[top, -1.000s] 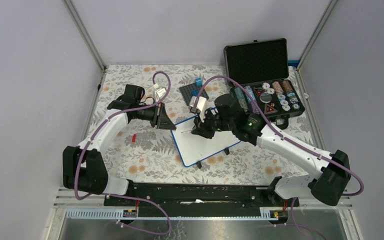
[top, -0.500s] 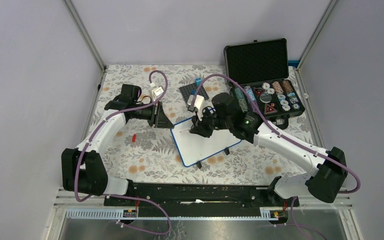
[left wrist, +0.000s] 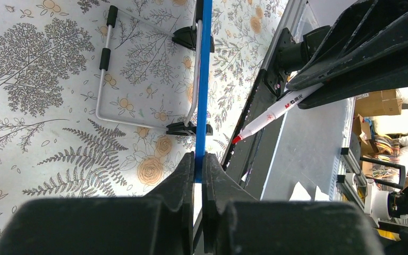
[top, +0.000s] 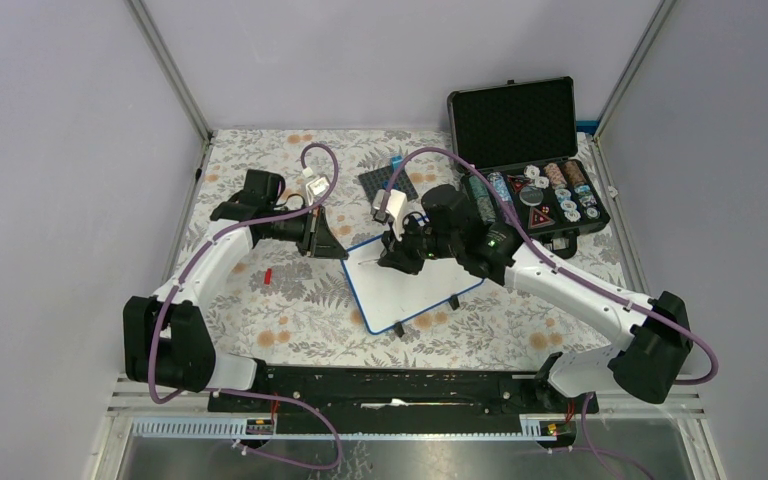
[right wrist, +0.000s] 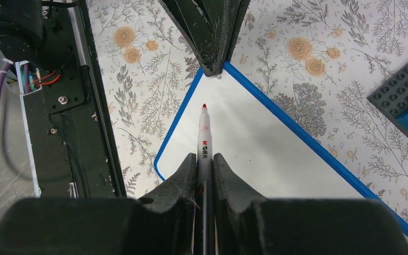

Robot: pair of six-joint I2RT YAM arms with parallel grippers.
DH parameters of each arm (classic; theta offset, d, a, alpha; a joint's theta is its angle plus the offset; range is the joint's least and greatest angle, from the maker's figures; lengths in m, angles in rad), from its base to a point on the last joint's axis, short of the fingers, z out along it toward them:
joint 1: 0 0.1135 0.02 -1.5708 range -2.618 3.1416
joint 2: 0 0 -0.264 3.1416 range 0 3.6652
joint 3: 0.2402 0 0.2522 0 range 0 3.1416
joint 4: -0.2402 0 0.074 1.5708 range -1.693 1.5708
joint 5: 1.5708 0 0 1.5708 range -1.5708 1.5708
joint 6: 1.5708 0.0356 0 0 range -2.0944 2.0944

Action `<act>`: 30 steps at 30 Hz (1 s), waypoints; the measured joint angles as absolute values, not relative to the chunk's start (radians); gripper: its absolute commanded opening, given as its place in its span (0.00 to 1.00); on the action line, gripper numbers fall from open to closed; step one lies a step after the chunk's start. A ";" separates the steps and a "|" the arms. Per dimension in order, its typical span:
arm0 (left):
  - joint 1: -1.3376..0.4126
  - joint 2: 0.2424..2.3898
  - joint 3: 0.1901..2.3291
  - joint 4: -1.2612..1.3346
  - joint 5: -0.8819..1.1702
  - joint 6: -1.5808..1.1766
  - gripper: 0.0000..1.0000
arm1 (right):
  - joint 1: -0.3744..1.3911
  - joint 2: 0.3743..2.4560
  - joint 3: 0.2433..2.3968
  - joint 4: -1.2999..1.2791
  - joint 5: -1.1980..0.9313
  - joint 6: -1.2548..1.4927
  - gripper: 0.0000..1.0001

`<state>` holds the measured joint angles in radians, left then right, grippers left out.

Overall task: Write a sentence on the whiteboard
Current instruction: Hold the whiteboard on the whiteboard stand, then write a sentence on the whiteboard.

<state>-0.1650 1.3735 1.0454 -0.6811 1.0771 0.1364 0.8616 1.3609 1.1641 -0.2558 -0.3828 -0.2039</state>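
The whiteboard (top: 415, 290), white with a thin blue rim, is held tilted above the flowered cloth at mid-table. My left gripper (top: 343, 250) is shut on its far-left corner. In the left wrist view the jaws (left wrist: 198, 166) pinch the blue rim (left wrist: 203, 79) edge-on, with the board's wire stand (left wrist: 102, 79) beneath. My right gripper (top: 396, 258) is shut on a white marker (right wrist: 204, 135). The marker's red tip points down at the board (right wrist: 265, 154) near that corner; contact cannot be told. The board surface looks blank in the right wrist view. The left fingers (right wrist: 212, 37) show above the corner.
An open black case (top: 530, 160) with small round items stands at the back right. A grey studded plate (top: 384, 182) with a blue piece lies behind the board. A small red object (top: 268, 275) lies left of the board. The black base rail (top: 400, 383) runs along the near edge.
My left gripper has closed on the whiteboard's corner. My right gripper has shifted slightly left with the marker.
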 measured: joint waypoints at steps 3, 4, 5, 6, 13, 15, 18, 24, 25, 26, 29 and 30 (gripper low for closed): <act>-0.165 1.374 1.045 -0.681 1.077 0.139 0.00 | 0.862 1.363 1.164 -0.256 -0.382 -0.204 0.00; -0.165 1.374 1.045 -0.681 1.077 0.140 0.00 | 0.862 1.365 1.165 -0.256 -0.382 -0.204 0.00; -0.165 1.374 1.045 -0.681 1.077 0.141 0.00 | 0.862 1.368 1.167 -0.256 -0.382 -0.202 0.00; -0.165 1.374 1.045 -0.681 1.077 0.141 0.00 | 0.862 1.372 1.170 -0.256 -0.382 -0.201 0.00; -0.166 1.374 1.045 -0.681 1.077 0.142 0.00 | 0.862 1.392 1.187 -0.251 -0.381 -0.187 0.00; -0.166 1.374 1.045 -0.681 1.077 0.142 0.00 | 0.862 1.394 1.192 -0.250 -0.380 -0.185 0.00; -0.166 1.374 1.045 -0.681 1.077 0.143 0.00 | 0.862 1.395 1.195 -0.249 -0.377 -0.183 0.00; -0.166 1.374 1.045 -0.681 1.077 0.149 0.00 | 0.862 1.418 1.203 -0.242 -0.356 -0.179 0.00; -0.166 1.374 1.045 -0.681 1.077 0.149 0.00 | 0.862 1.422 1.205 -0.241 -0.356 -0.179 0.00; -0.166 1.374 1.045 -0.681 1.077 0.149 0.00 | 0.862 1.427 1.207 -0.241 -0.355 -0.178 0.00; -0.166 1.374 1.045 -0.681 1.077 0.149 0.00 | 0.862 1.434 1.208 -0.241 -0.347 -0.178 0.00; -0.166 1.374 1.045 -0.681 1.077 0.150 0.00 | 0.862 1.435 1.209 -0.241 -0.342 -0.178 0.00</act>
